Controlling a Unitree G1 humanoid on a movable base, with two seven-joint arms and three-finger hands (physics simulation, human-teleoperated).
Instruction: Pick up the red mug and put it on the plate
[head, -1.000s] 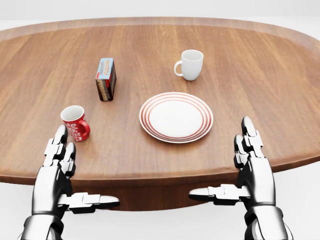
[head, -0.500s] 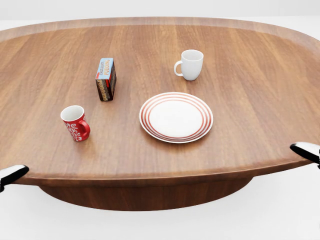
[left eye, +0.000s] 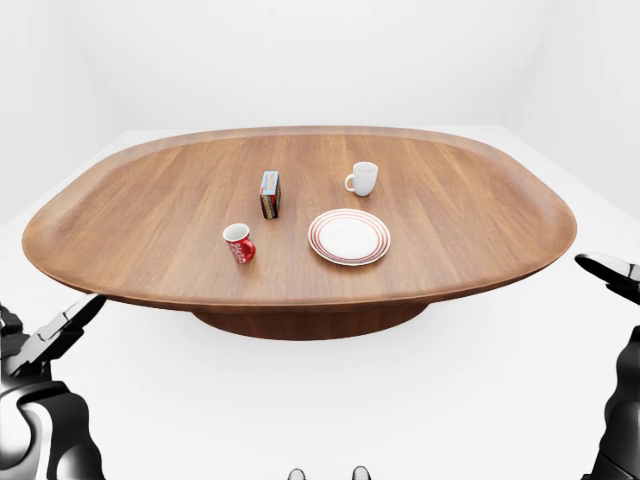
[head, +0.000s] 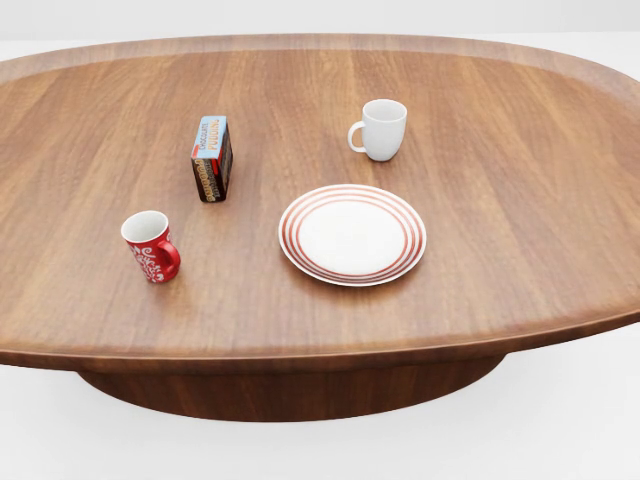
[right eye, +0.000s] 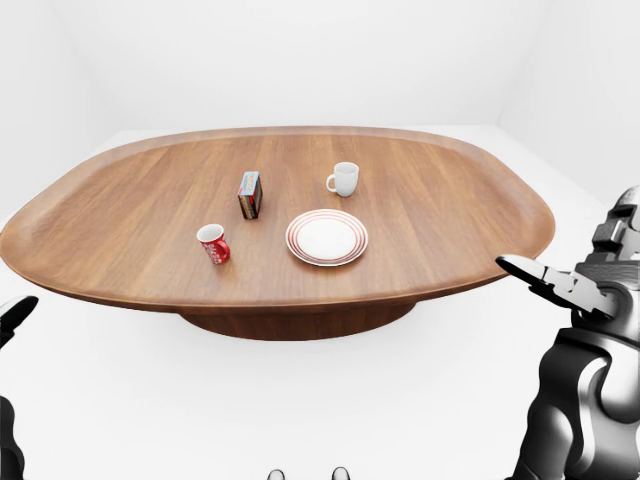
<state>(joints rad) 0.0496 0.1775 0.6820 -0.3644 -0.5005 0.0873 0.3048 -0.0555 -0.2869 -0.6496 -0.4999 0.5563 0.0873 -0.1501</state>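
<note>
Table (head: 480, 300): box (head: 212, 158) lettering reads "CHOCOLATE PUDDING". Mug (head: 150, 246) sits left of plate (head: 352, 234). Left hand (left eye: 45, 340) and right hand (right eye: 575, 285) hang released, lower corners.

Left hand (left eye: 40, 340) and right hand (right eye: 590, 280) hang wide apart, fingers spread.

glossy black arms, silver-and-black jointed left robot hand (left eye: 45, 335), right robot hand (right eye: 560, 283).

table (head: 480, 250): you see wood, visible grain, smooth satin sheen
red mug (head: 151, 246): looks glazed, glossy, white pattern
plate (head: 352, 234): smooth, ceramic-looking, red rings
white mug (head: 381, 129): smooth, matt
box (head: 212, 158): printed card, it seems
left hand (left eye: 45, 345), right hand (right eye: 590, 290): your polished metal, black joints
</note>
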